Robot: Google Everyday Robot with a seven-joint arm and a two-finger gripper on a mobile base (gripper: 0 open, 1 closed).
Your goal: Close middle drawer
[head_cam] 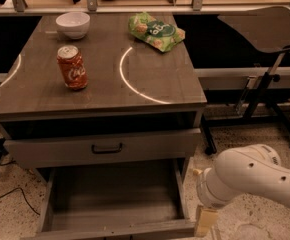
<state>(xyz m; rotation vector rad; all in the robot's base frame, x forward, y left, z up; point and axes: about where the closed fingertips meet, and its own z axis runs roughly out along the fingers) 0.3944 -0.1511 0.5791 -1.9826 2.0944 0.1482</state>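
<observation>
The middle drawer (112, 204) is a grey wood-grain plank box pulled far out of the cabinet. It is empty inside. Its front panel (110, 231) lies along the bottom edge of the view, and its handle is hidden. Above it sits another drawer front (150, 145) with a small black bar handle (106, 148). My gripper (205, 222) hangs from the white arm (250, 181) at the lower right. It is just beside the right front corner of the open drawer, and I cannot tell if it touches it.
On the cabinet top (150, 84) stand a red soda can (72, 67), a white bowl (73, 24) and a green chip bag (156, 31). A dark table on a stand (265, 59) is at the right. A cable (10, 194) lies on the speckled floor at the left.
</observation>
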